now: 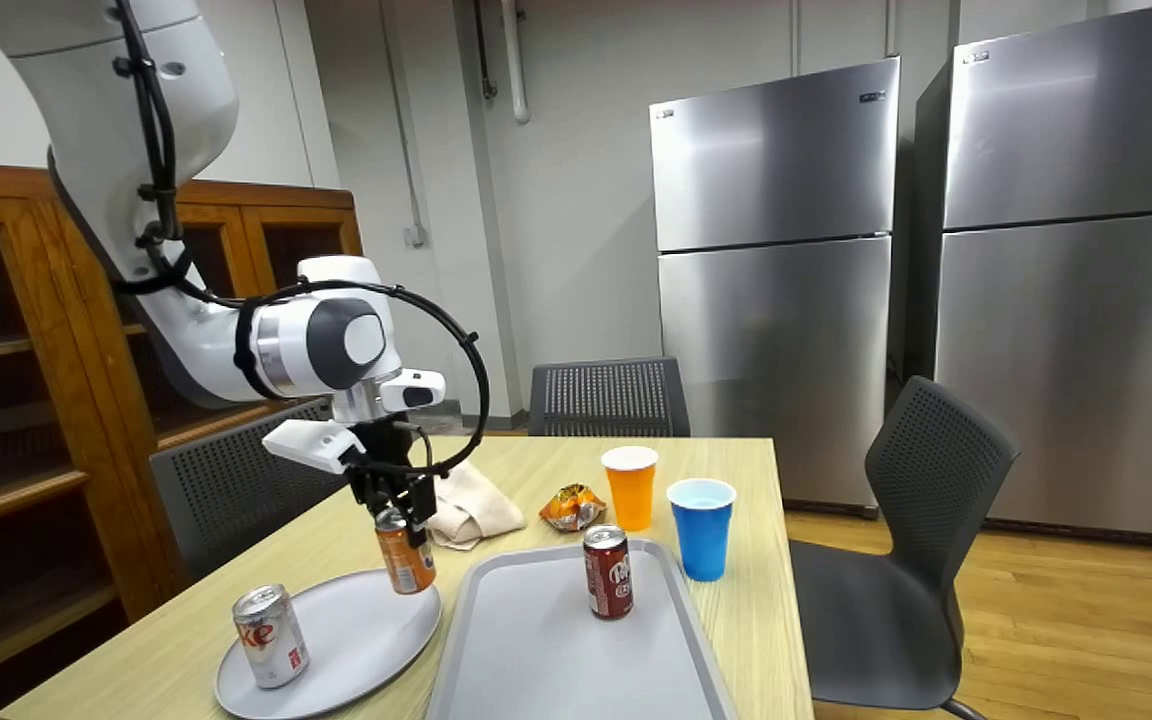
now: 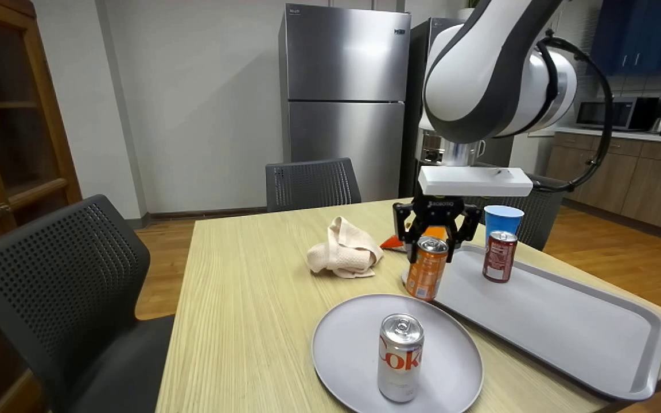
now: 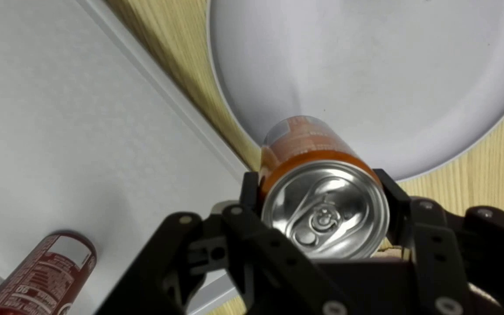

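Above the table [image 2: 250, 275]: orange can [image 2: 427, 274] held up; from where I stand it looks off any surface, exact gap hard to judge.
Gray tray [image 2: 566, 321]: raised edge right beside the can's spot; sideways drift while low could catch that edge and knock the can crooked.
Round plate [image 2: 339, 347]: can's base hangs over the rim, tray side; if lowered right there, it could straddle the lip and tip.
Gripper [image 2: 431, 252]: clamped around the orange can near its top, one finger each side; high hold on smooth curved metal, so a bump at the base could pivot it or let it slip.
Silver can [image 2: 399, 367]: upright on the same plate, apart from the held one; a low swing across could topple it.
Dark red can [image 2: 500, 258]: upright on the tray; same risk if the swing went that way.
Orange can, body: short cylinder, orange wrap, pale block and small print lower down, brand not readable; near upright, no dents that I can see.
Lid [image 3: 325, 210]: bare shiny silver, ridged rim, facing up to the wrist.
Pull tab [image 3: 323, 218]: flat, mouth looks sealed; probably full, so extra weight could worsen any slip.
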`<control>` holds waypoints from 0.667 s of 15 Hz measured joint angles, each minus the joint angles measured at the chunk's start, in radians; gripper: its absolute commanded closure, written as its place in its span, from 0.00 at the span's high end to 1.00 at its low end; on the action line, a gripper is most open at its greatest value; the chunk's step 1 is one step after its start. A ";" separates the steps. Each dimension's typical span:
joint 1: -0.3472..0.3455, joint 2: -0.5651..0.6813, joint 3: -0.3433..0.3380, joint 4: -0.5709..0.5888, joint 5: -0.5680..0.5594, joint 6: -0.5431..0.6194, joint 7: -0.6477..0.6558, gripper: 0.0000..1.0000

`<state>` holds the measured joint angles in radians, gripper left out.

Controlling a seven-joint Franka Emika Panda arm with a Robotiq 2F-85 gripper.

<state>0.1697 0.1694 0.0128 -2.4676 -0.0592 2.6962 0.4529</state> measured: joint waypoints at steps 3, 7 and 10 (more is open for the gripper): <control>-0.007 -0.016 -0.025 -0.007 -0.014 0.003 0.000 0.39; -0.029 -0.035 -0.053 -0.025 -0.026 0.010 0.000 0.39; -0.053 -0.047 -0.073 -0.045 -0.034 0.013 0.000 0.39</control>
<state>0.1171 0.1228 -0.0607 -2.5121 -0.0932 2.7093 0.4529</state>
